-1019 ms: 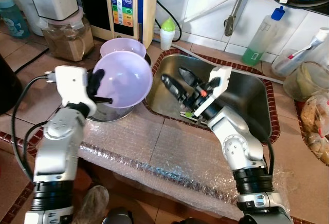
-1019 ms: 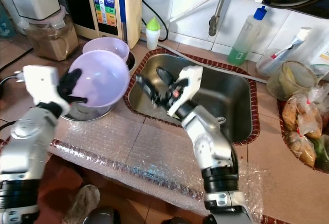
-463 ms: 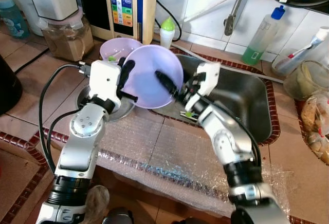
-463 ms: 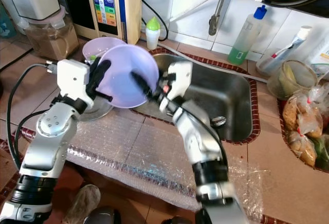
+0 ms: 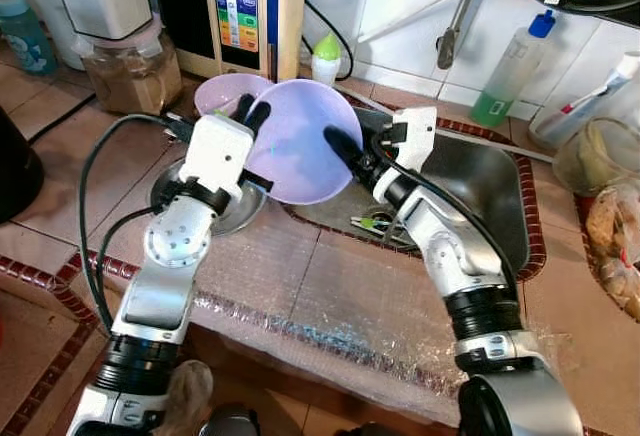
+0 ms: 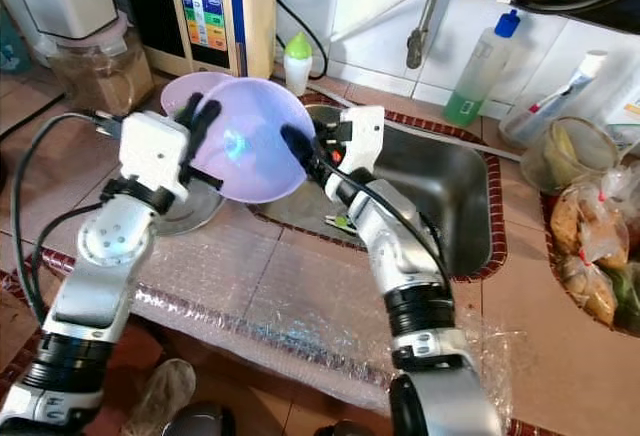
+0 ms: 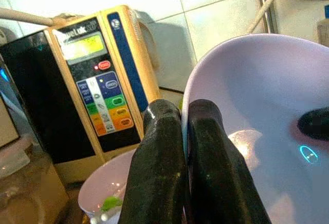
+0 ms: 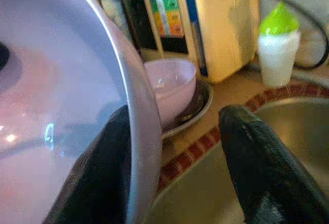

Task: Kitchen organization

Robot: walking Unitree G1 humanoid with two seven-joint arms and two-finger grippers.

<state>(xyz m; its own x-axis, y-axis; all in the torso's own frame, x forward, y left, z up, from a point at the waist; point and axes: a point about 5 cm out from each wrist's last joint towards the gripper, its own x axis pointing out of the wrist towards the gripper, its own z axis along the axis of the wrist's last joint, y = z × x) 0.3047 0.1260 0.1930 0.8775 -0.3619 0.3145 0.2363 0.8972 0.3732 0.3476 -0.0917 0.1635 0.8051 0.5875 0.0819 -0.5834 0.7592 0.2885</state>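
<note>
Home kitchen (steel sink (image 5: pixel 490 191), tiles (image 5: pixel 400 6))

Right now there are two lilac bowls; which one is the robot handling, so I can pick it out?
Start at the steel sink set into the tiled counter. At its left rim, the handled lilac bowl is in the air, tilted on edge, its rim pinched by the left tool, with the right tool straddling its other rim. The second lilac bowl sits upright behind it, untouched.

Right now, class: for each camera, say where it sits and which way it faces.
Head views: on the head, looking down at the sink, both arms.
Left wrist: along the left pincer, shut on the bowl; faces the dispenser.
Right wrist: along the right pincer, open astride the rim.
All share the bowl.
</note>
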